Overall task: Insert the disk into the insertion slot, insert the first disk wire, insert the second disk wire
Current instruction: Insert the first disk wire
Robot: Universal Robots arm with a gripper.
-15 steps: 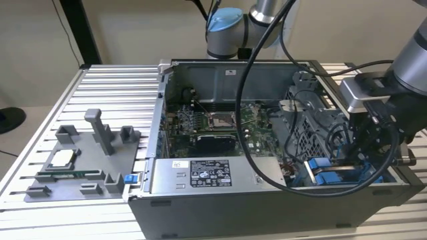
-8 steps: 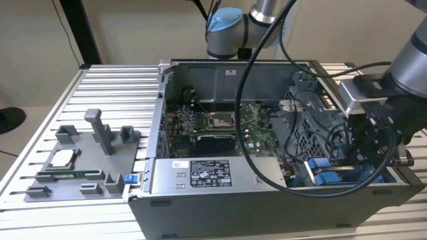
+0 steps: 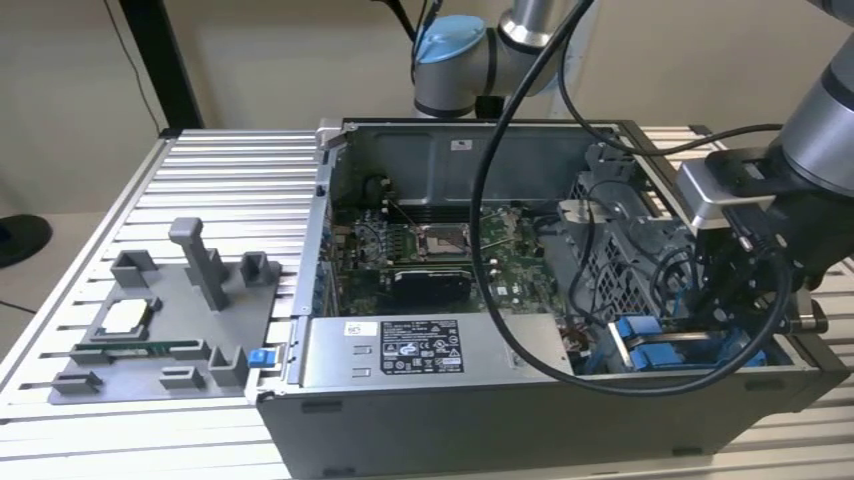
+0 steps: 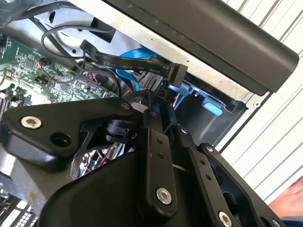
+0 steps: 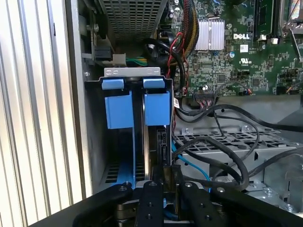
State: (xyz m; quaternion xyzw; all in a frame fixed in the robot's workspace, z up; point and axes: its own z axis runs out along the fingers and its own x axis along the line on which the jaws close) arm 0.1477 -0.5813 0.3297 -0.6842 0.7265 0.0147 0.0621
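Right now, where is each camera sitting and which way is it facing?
Exterior view: off the arm, looking down on the table and into the open computer case; the arm reaches in at the exterior view's right.
First wrist view: on the arm, facing past the gripper into the drive bay with its blue tabs, circuit board beyond.
Second wrist view: on the arm, facing over the gripper toward a black cable plug.
Both wrist views share the gripper, blue tabs and circuit board.
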